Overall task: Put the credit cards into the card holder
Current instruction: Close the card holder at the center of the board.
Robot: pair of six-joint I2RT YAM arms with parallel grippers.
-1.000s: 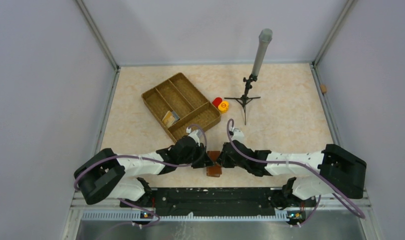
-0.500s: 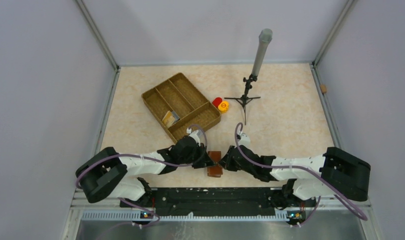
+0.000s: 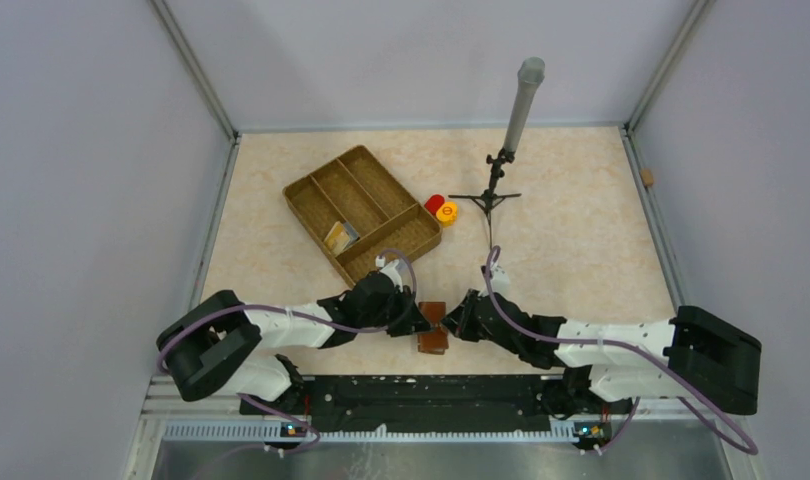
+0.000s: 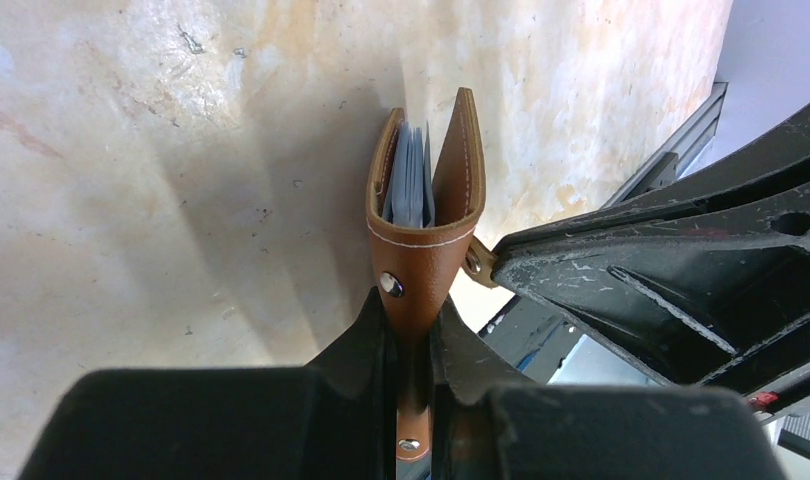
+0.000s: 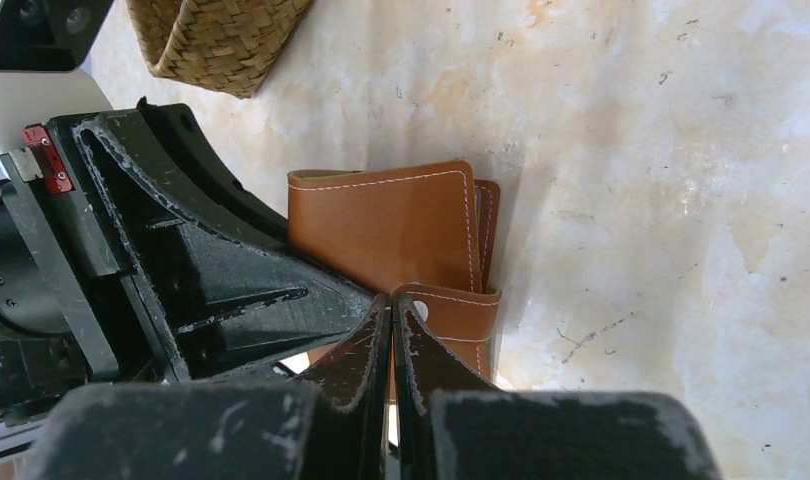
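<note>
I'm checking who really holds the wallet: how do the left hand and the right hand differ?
The left hand is clamped on the snap strap of the card holder, leather showing between its fingers; the right hand is fully shut, fingers pressed together, nothing plainly between them. The left hand sits on the holder's left, the right hand on its right. Both are black, tips at the holder.

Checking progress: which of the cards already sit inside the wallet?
The pale blue-grey cards, tucked upright inside the wallet; the yellowish card lies in the wicker tray.
</note>
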